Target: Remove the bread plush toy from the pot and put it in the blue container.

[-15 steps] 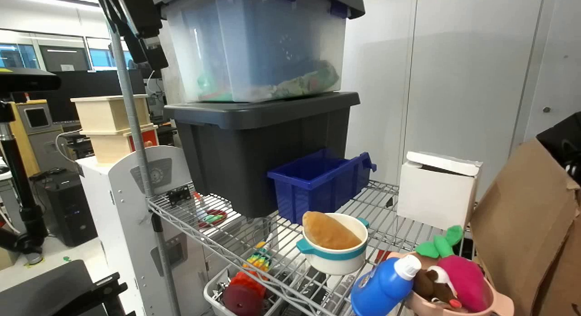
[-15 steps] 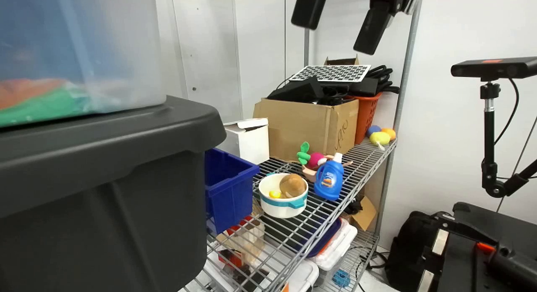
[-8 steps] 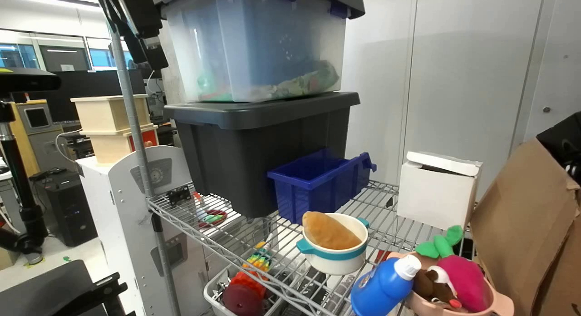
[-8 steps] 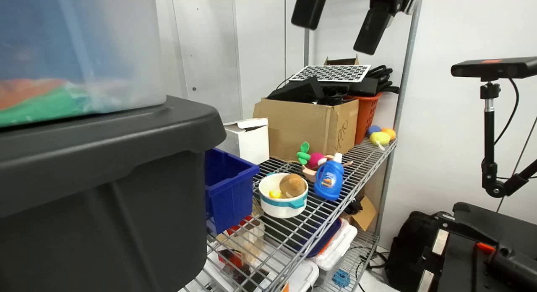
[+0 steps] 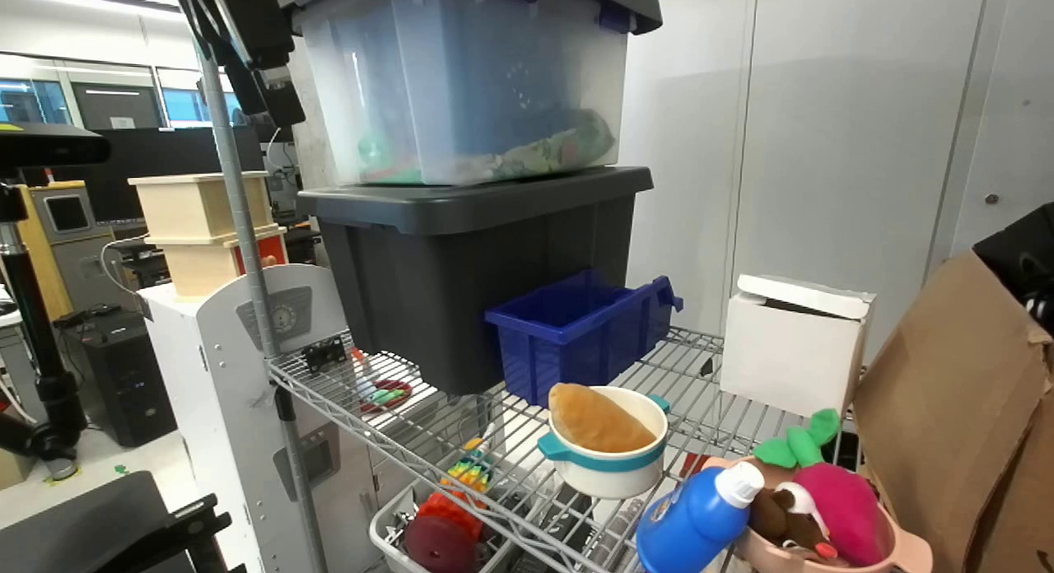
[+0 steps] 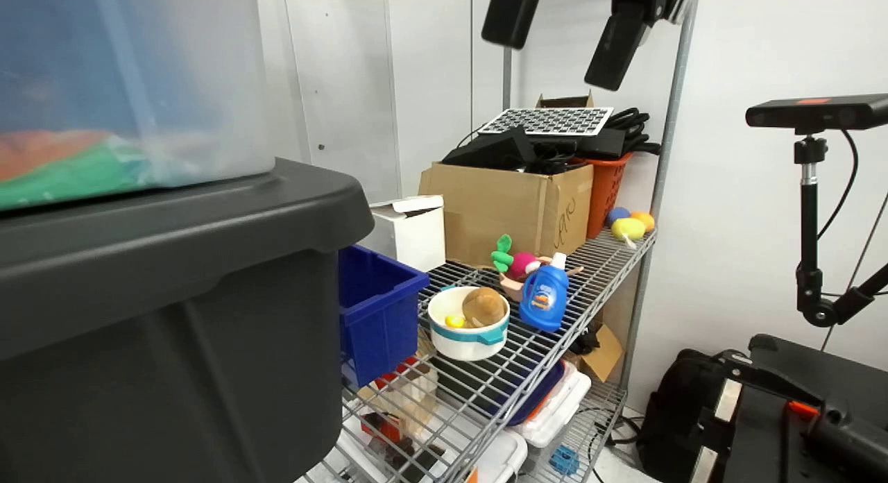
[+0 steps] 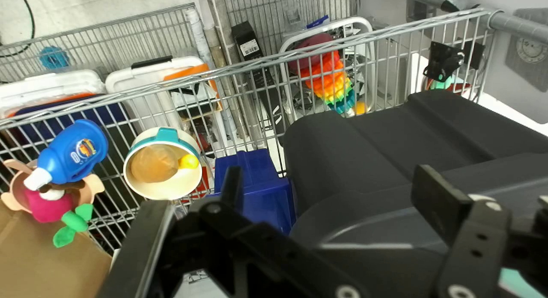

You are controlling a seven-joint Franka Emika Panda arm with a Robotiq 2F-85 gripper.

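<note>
In both exterior views the golden-brown bread plush toy (image 5: 597, 421) (image 6: 483, 307) leans in the pot (image 5: 613, 478) (image 6: 461, 348), partly above its rim. A small yellow thing (image 7: 189, 161) lies beside the toy. The blue container (image 5: 535, 363) (image 6: 381, 337) stands close to the pot, against the dark tote; what I see of its inside is bare. High over the shelf, my gripper (image 6: 555, 56) hangs apart from everything. In the wrist view the gripper (image 7: 335, 191) is wide open with nothing between its fingers; the pot (image 7: 162, 192) and blue container (image 7: 246, 169) lie beyond, toward the left.
A dark grey tote (image 5: 473, 285) carries a clear lidded tote (image 5: 461, 95), both rising beside the blue container. Near the pot stand a blue bottle (image 5: 692, 519) and a pink bowl (image 5: 910, 548) of toys. A white box (image 5: 790, 355) and cardboard box (image 6: 492, 205) sit behind on the wire shelf.
</note>
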